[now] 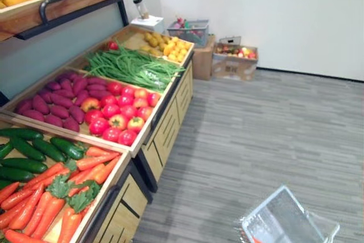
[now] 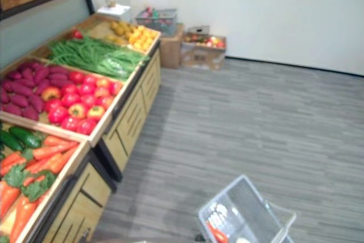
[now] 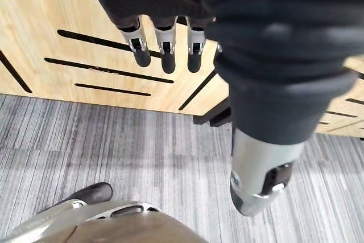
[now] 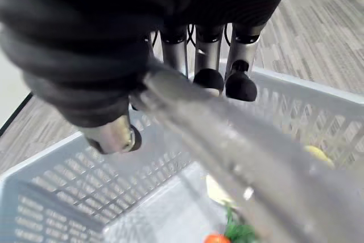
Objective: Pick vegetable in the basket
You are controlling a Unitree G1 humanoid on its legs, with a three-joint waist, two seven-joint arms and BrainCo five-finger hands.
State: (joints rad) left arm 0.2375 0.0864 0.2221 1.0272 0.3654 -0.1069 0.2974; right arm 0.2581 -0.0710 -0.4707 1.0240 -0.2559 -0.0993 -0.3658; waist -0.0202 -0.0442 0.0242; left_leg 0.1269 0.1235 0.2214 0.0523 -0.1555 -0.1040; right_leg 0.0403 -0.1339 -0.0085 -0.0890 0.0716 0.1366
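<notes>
Right wrist view, peering straight into the grey mesh basket (image 4: pixel 85 180): can make out an orange-red vegetable (image 4: pixel 216 238) with green leaves on its bottom, plus a yellow piece (image 4: pixel 315 153) by one side wall. Can't tell exactly what either is. Got the right hand (image 4: pixel 207 55) wrapped round the basket's handle (image 4: pixel 227 140), fingers curled over the bar. From the head camera, can see the basket low over the grey floor (image 1: pixel 256 129), apart from the near corner of the wooden stand (image 1: pixel 165 132). Going along the stand's bins: carrots (image 1: pixel 40 203) and cucumbers (image 1: pixel 34 149) nearest, then tomatoes (image 1: pixel 119 115) beside purple sweet potatoes (image 1: pixel 57 103), green beans (image 1: pixel 133 66), yellow fruit (image 1: pixel 170 46) at the far end. Spotted the left hand (image 3: pixel 165 38) down by the stand's front panel, fingers straight and loose, holding nothing.
</notes>
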